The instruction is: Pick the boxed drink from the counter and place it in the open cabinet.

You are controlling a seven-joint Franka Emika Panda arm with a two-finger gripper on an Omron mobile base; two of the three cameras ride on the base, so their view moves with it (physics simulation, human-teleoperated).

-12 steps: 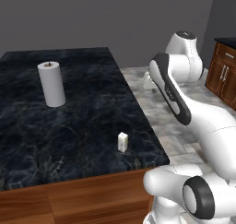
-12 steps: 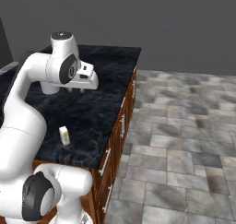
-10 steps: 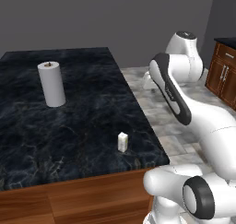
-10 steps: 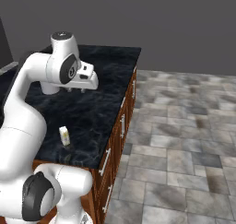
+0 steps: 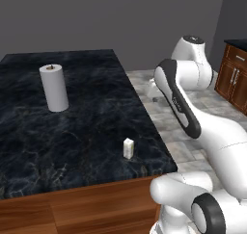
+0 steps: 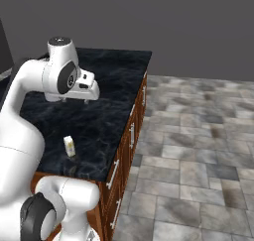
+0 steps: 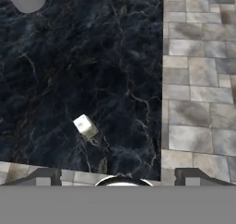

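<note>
Nearest to you, the boxed drink stands upright on the counter, close to its near edge and toward the corner on the tiled-floor side. In the right base view the same carton sits just ahead of the arm's lower links, with nothing touching it. From the hand view you look down on its top, left of centre, on the dark veined stone.

Your gripper hangs high above the counter edge, well apart from the carton, with its jaws spread wide and nothing between them. In the right base view the gripper points down over the stone.

Farther back, the paper towel roll stands upright, well apart from the carton. Beyond the tiled floor, low wooden cabinets line the far right.
</note>
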